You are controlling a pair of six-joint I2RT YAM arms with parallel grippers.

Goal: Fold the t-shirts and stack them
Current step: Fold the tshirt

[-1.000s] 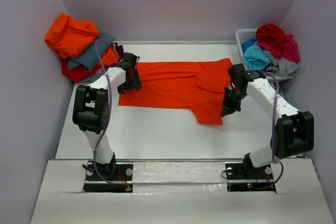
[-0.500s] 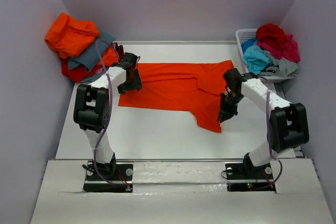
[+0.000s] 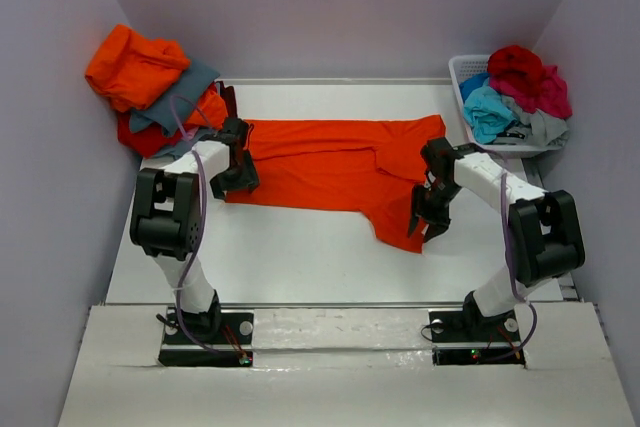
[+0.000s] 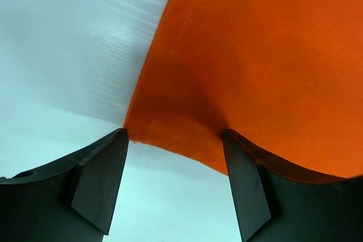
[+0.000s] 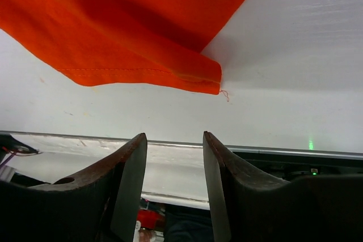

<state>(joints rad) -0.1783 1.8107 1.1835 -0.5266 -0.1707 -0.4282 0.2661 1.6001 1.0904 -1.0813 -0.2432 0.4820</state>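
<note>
I'm seeing t-shirt heap point(image 3: 150, 87) sitting far left. Left gripper point(image 3: 240, 177) hovering, fingers apart, straddling lower-left corner of orange t-shirt point(image 3: 330, 162), which is lying flat on table point(image 3: 300, 247). Right gripper point(image 3: 428, 227) hanging with fingers apart, empty, just off sleeve hem. Basket point(image 3: 460, 69) holding more shirts point(image 3: 520, 82), far right.
</note>
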